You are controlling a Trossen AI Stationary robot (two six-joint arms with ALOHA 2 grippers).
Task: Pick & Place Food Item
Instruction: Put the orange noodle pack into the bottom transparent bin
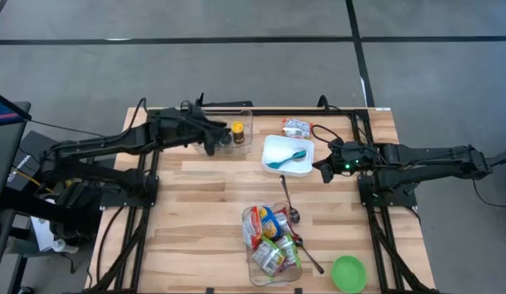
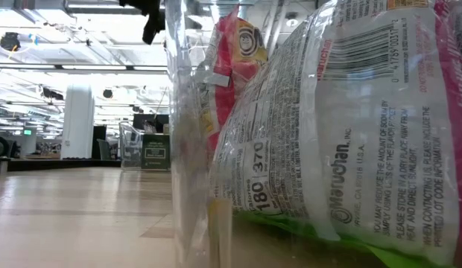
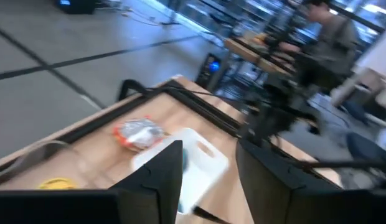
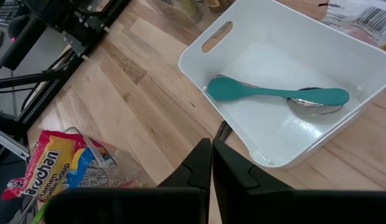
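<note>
Although it is small, the yellow-lidded jar (image 1: 237, 131) is stiff, smooth and probably slippery, so I would take its sides below the lid. It stands upright at the far edge of the surface (image 1: 204, 196), well below my left pincer (image 1: 216, 140), whose fingers are apart and empty. My right pincer (image 1: 325, 170) waits closed near the white tray (image 1: 276, 167).

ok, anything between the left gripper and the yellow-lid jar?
Nothing solid shows. The left gripper is well above the jar; whether the clear box's wall lies between them I cannot tell.
</note>
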